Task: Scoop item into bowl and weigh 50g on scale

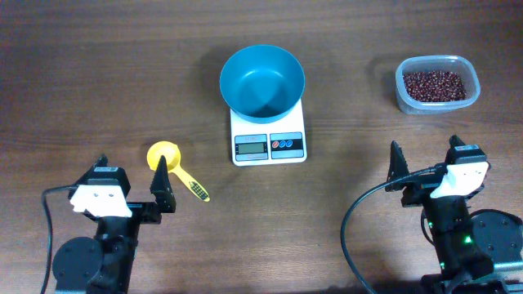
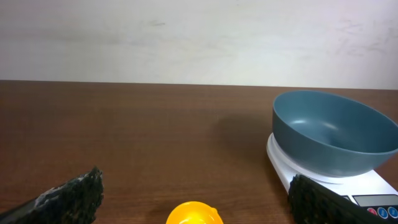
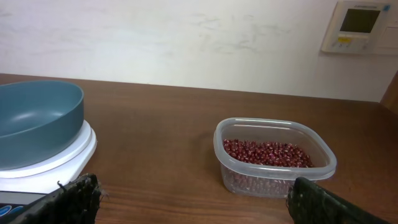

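both jaws apart | scoop (image 1: 163, 154) before left jaws | bowl (image 1: 261, 77) on scale (image 1: 268, 145) | beans (image 1: 436, 85) in tub (image 3: 219, 152)

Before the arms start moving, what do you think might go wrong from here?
1. The yellow scoop lies by the left gripper, but the beans sit in the clear tub at the far right; reaching across could knock the bowl.
2. The bowl is wider than the scale under it, so a nudge may shift or tip it.
3. Beans might spill from a loaded scoop on that long carry.
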Tool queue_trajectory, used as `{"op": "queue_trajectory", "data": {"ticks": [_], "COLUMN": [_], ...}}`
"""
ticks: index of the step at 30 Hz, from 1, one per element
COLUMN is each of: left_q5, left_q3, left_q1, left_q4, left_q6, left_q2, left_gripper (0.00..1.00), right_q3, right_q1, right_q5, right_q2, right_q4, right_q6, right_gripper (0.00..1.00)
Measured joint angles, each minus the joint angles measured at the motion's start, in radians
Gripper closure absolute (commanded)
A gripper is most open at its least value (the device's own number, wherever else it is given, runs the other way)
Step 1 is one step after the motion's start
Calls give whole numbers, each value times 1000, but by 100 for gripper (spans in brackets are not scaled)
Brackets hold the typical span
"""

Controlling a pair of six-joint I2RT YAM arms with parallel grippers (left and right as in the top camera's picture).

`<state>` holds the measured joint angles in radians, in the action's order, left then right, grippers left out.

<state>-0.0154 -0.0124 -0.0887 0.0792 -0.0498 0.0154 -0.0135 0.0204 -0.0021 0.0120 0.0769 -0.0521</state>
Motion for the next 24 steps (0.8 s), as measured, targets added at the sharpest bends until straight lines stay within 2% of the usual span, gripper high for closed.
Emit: {"op": "queue_trajectory", "data": {"ticks": [5,8,12,16,19,22,24], "left_q5": [28,42,34,5,3,0,0], "left_q3": [1,-25,-238,-487,-703,-956,-1066], "left_q1": [0,0,0,0,0,0,0], "left_q4": [-50,-20,83,180,398,684,748], "left_q6": [0,-11,-38,-45,-45,-45,-45], "left_q2": [0,0,27,253,486,745,887], "left_gripper": [1,1,1,1,1,1,1], "right_q3": [0,0,0,0,0,0,0], "right_q1": [0,0,0,1,1,1,1], "right_q5": [0,0,0,0,0,0,0], "right_q2": [0,0,0,0,0,0,0], "right_q4": [0,0,0,0,0,0,0], "right_q6": [0,0,0,0,0,0,0], "right_gripper": [1,1,1,1,1,1,1]}}
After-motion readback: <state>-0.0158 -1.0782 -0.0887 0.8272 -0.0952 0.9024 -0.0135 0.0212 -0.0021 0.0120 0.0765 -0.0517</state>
